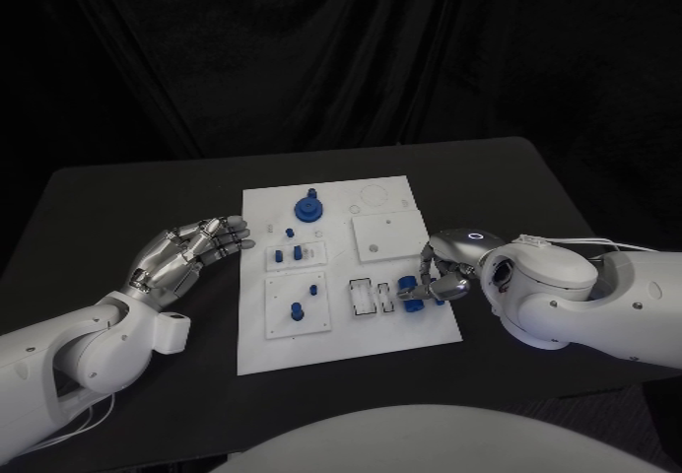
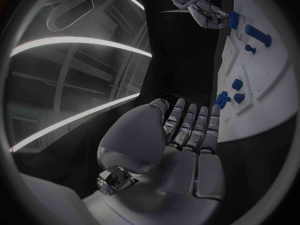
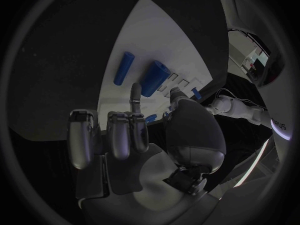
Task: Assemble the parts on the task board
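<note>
One white task board [image 1: 341, 340] lies on one black table [image 1: 128, 197]. Roughly eight blue parts sit on it, the largest a round one [image 1: 308, 209] at twelve o'clock. Two silver hands.

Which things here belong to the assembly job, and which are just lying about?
Job:
- board
- blue parts on it, e.g. the big round one
- blue part at the right robot hand
- left robot hand, beside the board

Lying about:
- nothing but the black table
</note>
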